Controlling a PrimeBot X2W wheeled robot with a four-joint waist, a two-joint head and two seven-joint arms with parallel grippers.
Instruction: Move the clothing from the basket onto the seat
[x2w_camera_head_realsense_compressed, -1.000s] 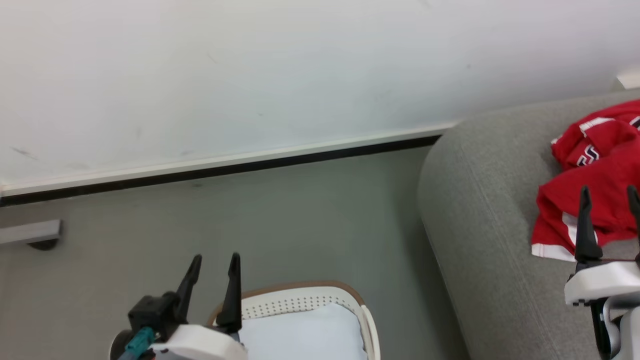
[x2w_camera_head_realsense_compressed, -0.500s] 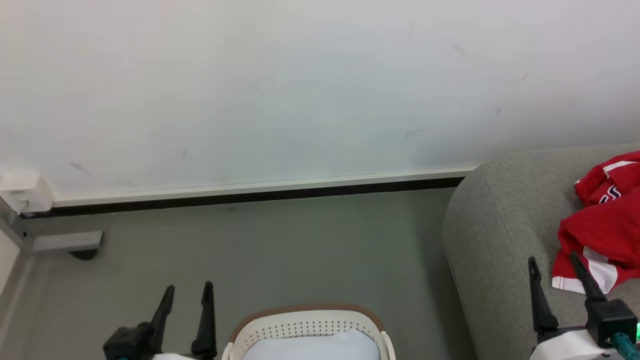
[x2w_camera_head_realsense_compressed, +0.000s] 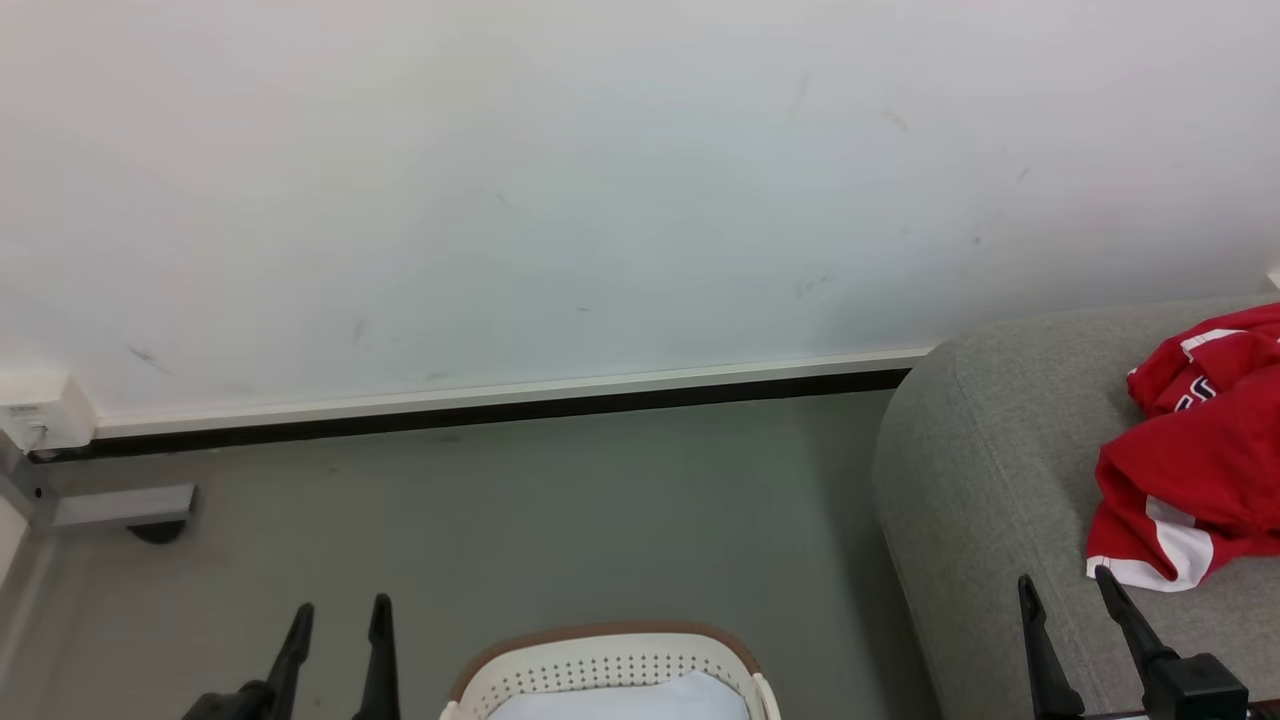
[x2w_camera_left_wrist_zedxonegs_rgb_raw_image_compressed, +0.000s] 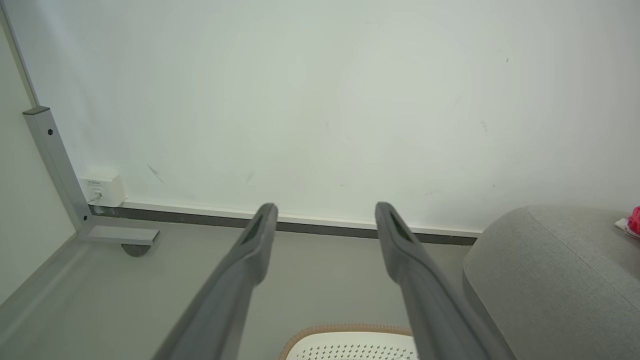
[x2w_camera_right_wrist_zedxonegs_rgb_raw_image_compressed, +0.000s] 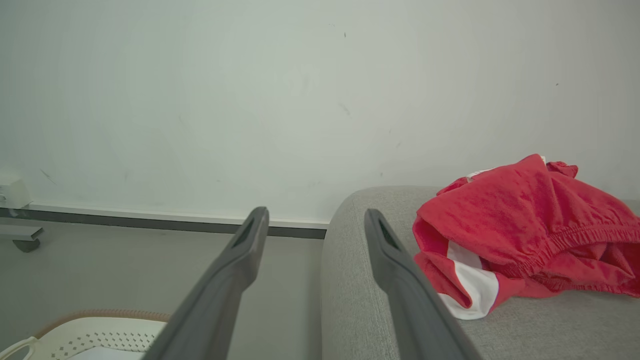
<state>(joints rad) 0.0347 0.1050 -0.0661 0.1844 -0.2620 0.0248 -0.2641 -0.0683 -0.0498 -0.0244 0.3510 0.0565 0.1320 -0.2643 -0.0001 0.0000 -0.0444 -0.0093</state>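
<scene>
The red clothing (x2w_camera_head_realsense_compressed: 1195, 455) with white bands lies crumpled on the grey seat (x2w_camera_head_realsense_compressed: 985, 480) at the right; the right wrist view shows the clothing (x2w_camera_right_wrist_zedxonegs_rgb_raw_image_compressed: 530, 225) on the seat (x2w_camera_right_wrist_zedxonegs_rgb_raw_image_compressed: 360, 280) too. The cream basket (x2w_camera_head_realsense_compressed: 610, 670) with its brown rim peeks in at the bottom centre, with something pale bluish-white inside. My left gripper (x2w_camera_head_realsense_compressed: 338, 618) stands open over the floor, left of the basket. My right gripper (x2w_camera_head_realsense_compressed: 1065, 590) stands open above the seat's near edge, just left of the clothing, holding nothing. The basket rim (x2w_camera_left_wrist_zedxonegs_rgb_raw_image_compressed: 345, 332) shows below my left fingers.
A white wall with a dark skirting line (x2w_camera_head_realsense_compressed: 480, 410) runs across behind the grey floor (x2w_camera_head_realsense_compressed: 560, 520). A grey metal frame foot (x2w_camera_head_realsense_compressed: 120, 505) and a white wall box (x2w_camera_head_realsense_compressed: 40, 420) sit at the far left.
The head camera has tilted up, so everything sits lower in the picture. My right gripper has drawn back off the clothing toward the seat's near edge. Both grippers stay open.
</scene>
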